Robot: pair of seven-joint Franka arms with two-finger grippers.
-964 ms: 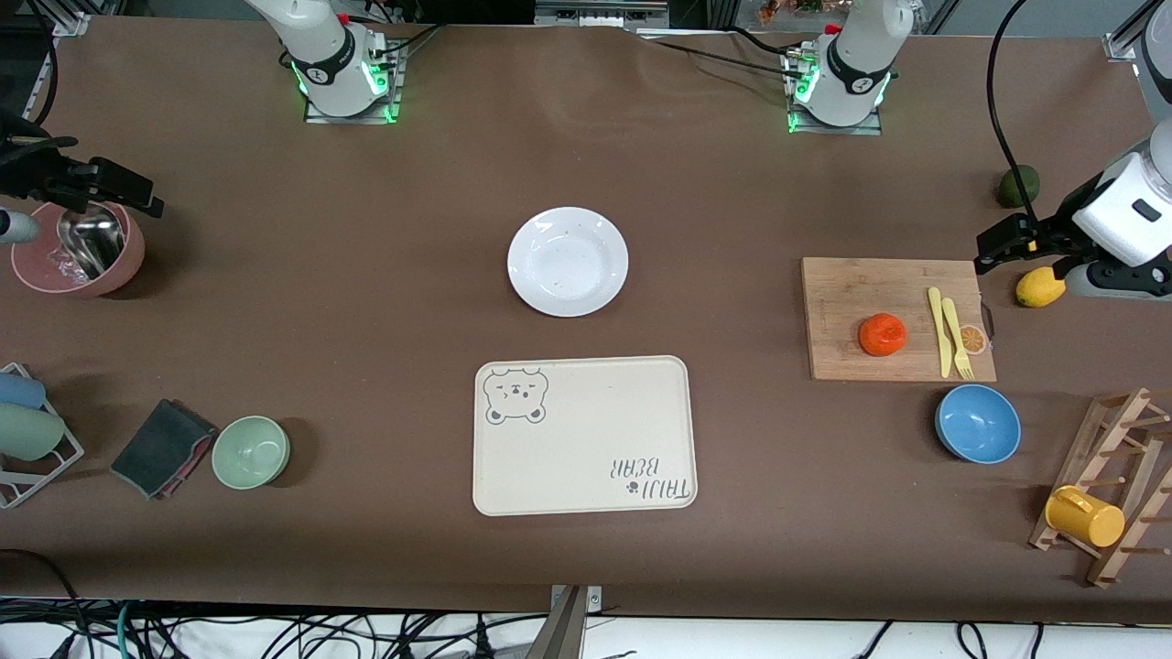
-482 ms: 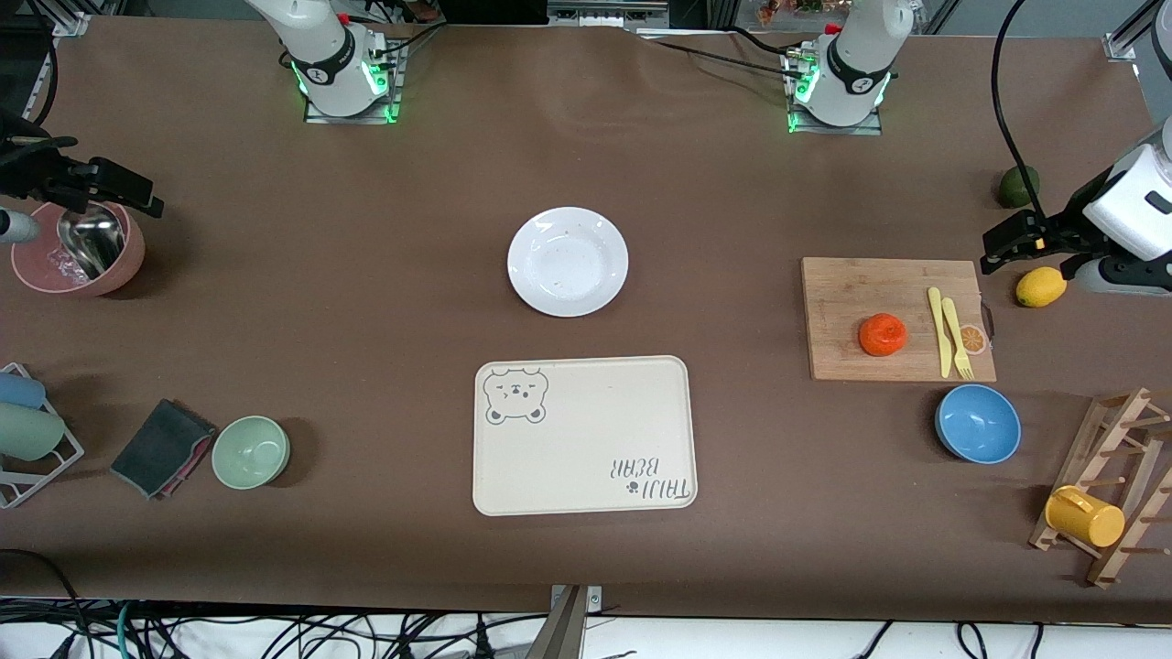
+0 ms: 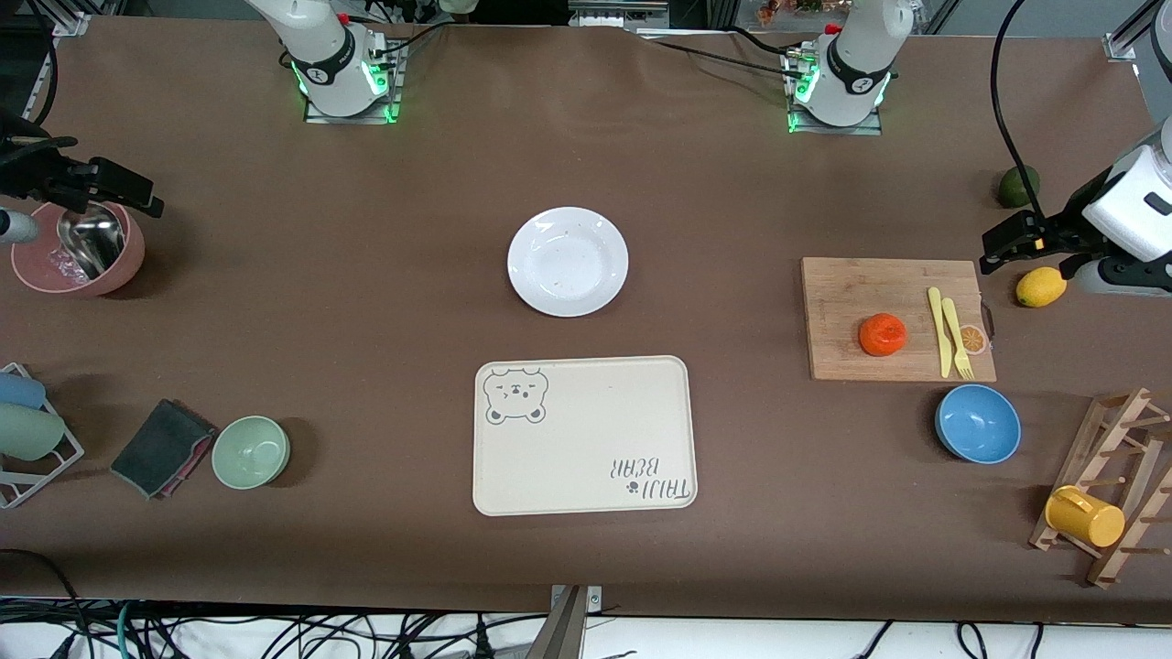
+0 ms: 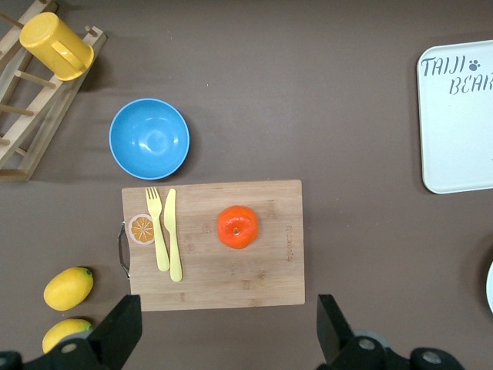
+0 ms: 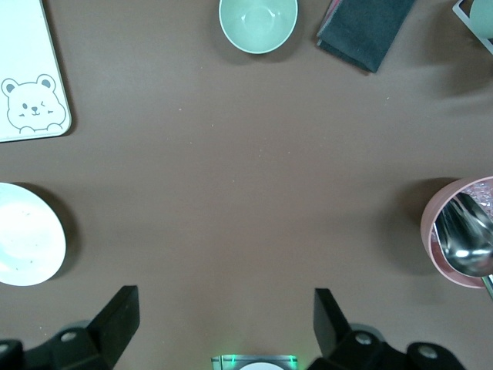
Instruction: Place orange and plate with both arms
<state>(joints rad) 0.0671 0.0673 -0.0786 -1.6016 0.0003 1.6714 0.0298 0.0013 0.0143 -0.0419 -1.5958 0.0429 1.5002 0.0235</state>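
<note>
The orange (image 3: 883, 334) lies on a wooden cutting board (image 3: 851, 293) toward the left arm's end of the table. It also shows in the left wrist view (image 4: 237, 227). The white plate (image 3: 568, 261) sits empty mid-table and shows at the edge of the right wrist view (image 5: 27, 243). My left gripper (image 3: 1007, 243) (image 4: 227, 327) is open and empty. It is high over the table by the board's edge nearest the robots. My right gripper (image 3: 92, 183) (image 5: 223, 324) is open and empty, high over the table in front of its base.
A cream bear-print tray (image 3: 583, 435) lies nearer the camera than the plate. A yellow knife and fork (image 3: 948, 334) are on the board, with a blue bowl (image 3: 978, 423), lemon (image 3: 1040, 286), dark green fruit (image 3: 1016, 186) and mug rack (image 3: 1085, 515) nearby. A pink bowl (image 3: 82, 252), green bowl (image 3: 251, 451) and dark cloth (image 3: 163, 447) are at the right arm's end.
The left arm's hand shifted slightly toward the table's end a second ago and has held still since. The right arm, orange and plate have not moved.
</note>
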